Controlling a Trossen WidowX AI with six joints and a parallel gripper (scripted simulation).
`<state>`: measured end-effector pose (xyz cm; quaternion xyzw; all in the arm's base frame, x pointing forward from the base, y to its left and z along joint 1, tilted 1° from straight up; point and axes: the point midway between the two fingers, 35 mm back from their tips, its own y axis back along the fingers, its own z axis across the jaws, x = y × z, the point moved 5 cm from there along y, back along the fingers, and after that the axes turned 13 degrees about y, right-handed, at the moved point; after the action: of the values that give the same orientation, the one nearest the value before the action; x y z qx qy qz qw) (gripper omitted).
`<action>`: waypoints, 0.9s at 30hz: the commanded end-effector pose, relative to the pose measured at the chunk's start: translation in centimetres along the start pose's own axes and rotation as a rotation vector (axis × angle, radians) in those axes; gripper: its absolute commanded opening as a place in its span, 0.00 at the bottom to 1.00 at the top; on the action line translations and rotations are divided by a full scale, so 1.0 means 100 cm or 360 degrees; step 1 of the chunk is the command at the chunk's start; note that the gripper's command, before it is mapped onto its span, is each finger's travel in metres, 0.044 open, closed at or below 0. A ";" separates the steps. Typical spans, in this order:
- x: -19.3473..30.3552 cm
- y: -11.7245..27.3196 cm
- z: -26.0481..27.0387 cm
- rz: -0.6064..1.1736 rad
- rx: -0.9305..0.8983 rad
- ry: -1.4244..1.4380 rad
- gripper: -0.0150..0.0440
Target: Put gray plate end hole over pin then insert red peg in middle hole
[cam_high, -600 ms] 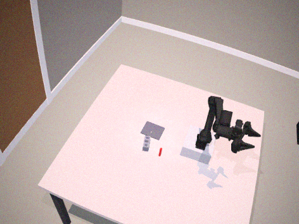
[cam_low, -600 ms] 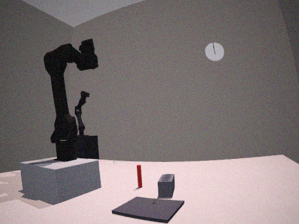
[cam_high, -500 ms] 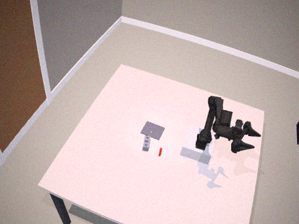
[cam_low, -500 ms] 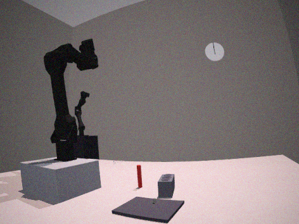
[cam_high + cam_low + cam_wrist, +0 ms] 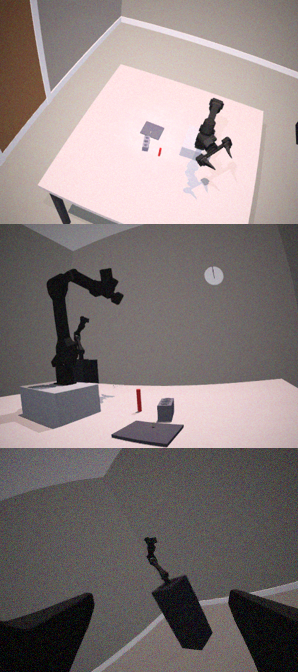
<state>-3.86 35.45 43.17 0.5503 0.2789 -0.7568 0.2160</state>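
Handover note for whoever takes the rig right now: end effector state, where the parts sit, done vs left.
End effector: open, empty, raised high above the table near the arm's pedestal, away from the parts.
Flat dark gray square base: on the table, small pin at its centre.
Gray block-shaped plate with three holes: beside the base, not on the pin.
Slim red peg: standing upright, apart from the plate.
Done: nothing.
Left: seat plate on pin, then insert peg and release.

Top looks down, exterior low and level; both share the table (image 5: pixel 126 104).
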 end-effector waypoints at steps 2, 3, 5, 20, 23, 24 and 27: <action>0.005 0.026 -0.061 0.0032 0.0393 -0.0258 1.00; 0.007 0.032 -0.073 0.0036 0.0474 -0.0313 1.00; 0.012 0.047 -0.098 0.0046 0.0646 -0.0452 1.00; 0.068 0.224 -0.225 -0.0145 0.1933 -0.1512 1.00; 0.081 0.267 -0.233 -0.0234 0.2177 -0.1724 1.00; 0.086 0.281 -0.235 -0.0266 0.2263 -0.1799 1.00; 0.101 0.324 -0.236 -0.0374 0.2525 -0.2025 1.00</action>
<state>28.11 29.56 23.72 0.0746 -0.3677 -0.9185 -0.1247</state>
